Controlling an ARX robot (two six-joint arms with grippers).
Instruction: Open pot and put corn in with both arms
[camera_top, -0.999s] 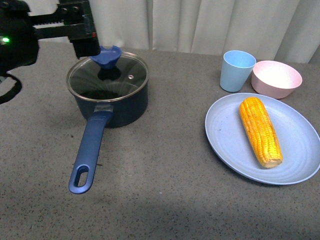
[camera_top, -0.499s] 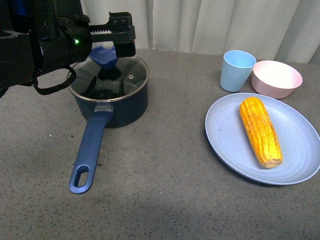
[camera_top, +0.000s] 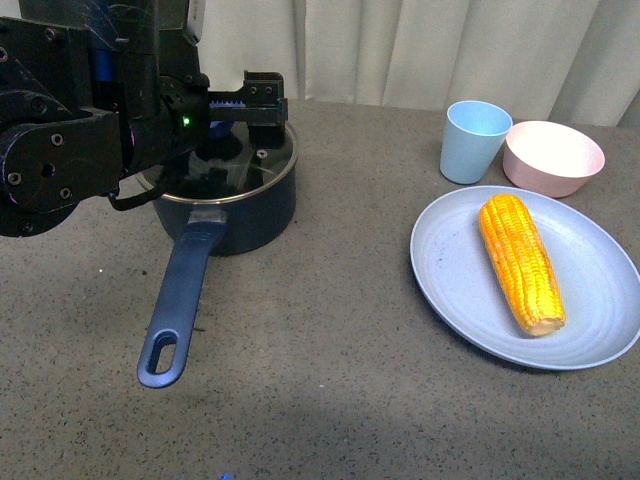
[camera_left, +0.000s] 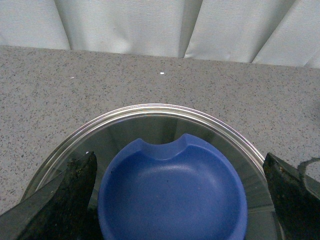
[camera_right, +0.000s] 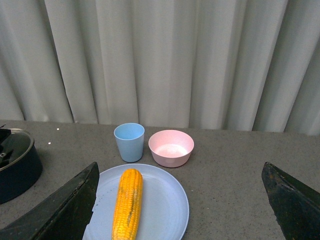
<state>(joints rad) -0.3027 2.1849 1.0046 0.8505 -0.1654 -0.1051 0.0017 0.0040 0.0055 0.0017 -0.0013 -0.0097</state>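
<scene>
The navy pot (camera_top: 235, 212) stands at the left with its glass lid (camera_top: 262, 165) on and its long handle (camera_top: 178, 300) pointing toward me. My left gripper (camera_top: 228, 135) is open over the lid. In the left wrist view the gripper (camera_left: 180, 200) has a finger on each side of the lid's blue knob (camera_left: 172, 197), apart from it. The corn (camera_top: 520, 262) lies on a light blue plate (camera_top: 450, 275) at the right. My right gripper (camera_right: 180, 202) is open and empty, high above the table, with the corn (camera_right: 128, 202) ahead of it. The pot's edge (camera_right: 15, 167) shows in the right wrist view.
A light blue cup (camera_top: 474, 140) and a pink bowl (camera_top: 553, 157) stand behind the plate; both show in the right wrist view, cup (camera_right: 129, 141) and bowl (camera_right: 171, 147). A curtain hangs along the table's far edge. The right arm does not show in the front view.
My left arm has swung right and forward over the pot. It now hides the blue knob in the front view. Pot, corn, plate, cup and bowl have not moved.
</scene>
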